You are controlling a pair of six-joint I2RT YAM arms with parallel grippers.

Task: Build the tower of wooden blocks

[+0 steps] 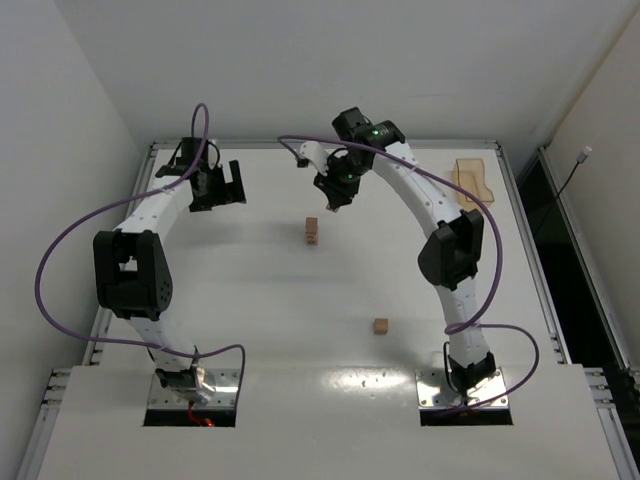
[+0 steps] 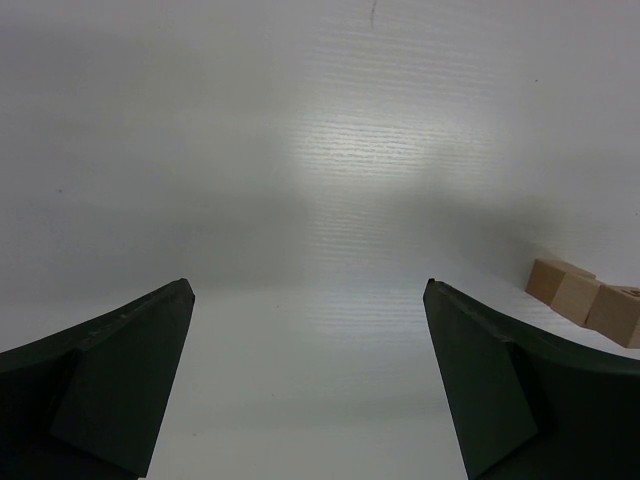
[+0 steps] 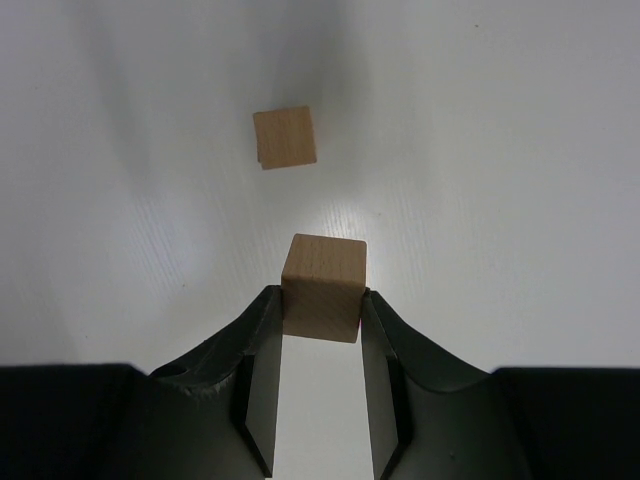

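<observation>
The tower (image 1: 313, 232) stands upright on the white table (image 1: 250, 300), 1 cube wide and at least 2 cubes high; its exact count is hard to tell; the right gripper (image 1: 333, 203) hangs just beyond the tower and slightly to its right, apart from it, its jaws narrowed onto a held cube (image 3: 325, 270) pinched by 2 opposite faces, clear of the table; 1 loose cube (image 1: 380, 326) lies on the table nearer than the tower and to its right, well apart; the left gripper (image 1: 218, 185) sits well to the left of the tower and a little beyond it, its jaws spread wide with nothing between them; an orange tray (image 1: 470, 180) lies far right of the tower
</observation>
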